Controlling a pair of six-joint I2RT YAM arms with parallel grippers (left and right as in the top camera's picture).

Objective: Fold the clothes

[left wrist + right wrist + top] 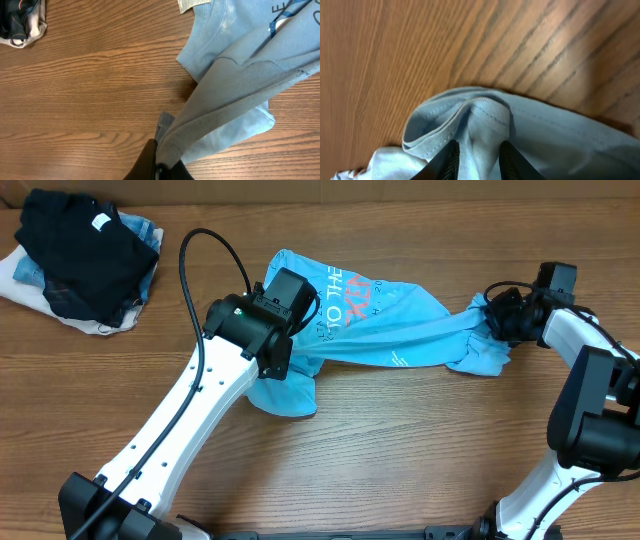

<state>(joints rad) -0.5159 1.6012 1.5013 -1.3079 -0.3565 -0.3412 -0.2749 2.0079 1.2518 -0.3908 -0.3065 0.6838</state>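
Left gripper [161, 167]: clenched on a ribbed edge of the sky-blue shirt [400, 330]; cloth rises from its dark fingers.
Right gripper [477, 157]: its 2 fingers are closing around a stitched hem fold of the shirt, just above the wood.
Sky-blue shirt: mid-table, drawn into a band between both grippers, with the white and pink lettering face up near the left arm; 1 corner droops onto the table beside the left wrist.
Wooden table [400, 470]: brown grain, carrying the shirt and a pile.
Black garment [85, 255]: far left corner, white tag up, heaped on denim and white fabrics [20, 280], well apart from the shirt.
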